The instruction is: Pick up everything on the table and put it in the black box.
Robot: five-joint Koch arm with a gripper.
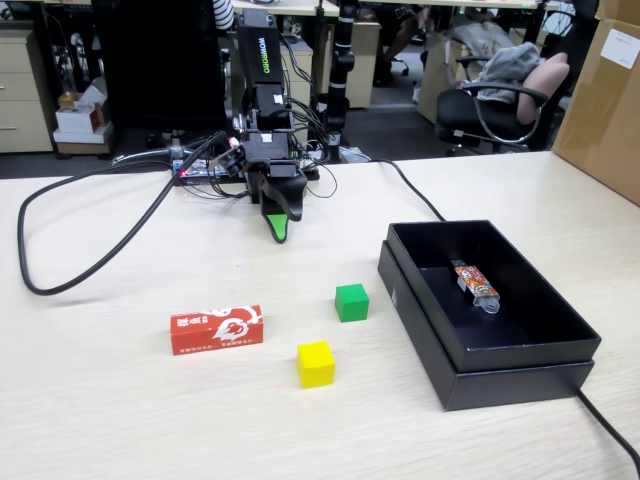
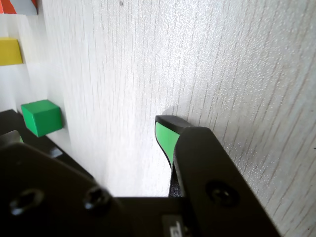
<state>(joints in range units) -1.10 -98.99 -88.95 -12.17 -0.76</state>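
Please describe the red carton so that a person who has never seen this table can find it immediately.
In the fixed view, start at the black box on the right of the table. Going left you pass a green cube and a yellow cube; further left lies the red carton. It alone is long, red and white-marked.
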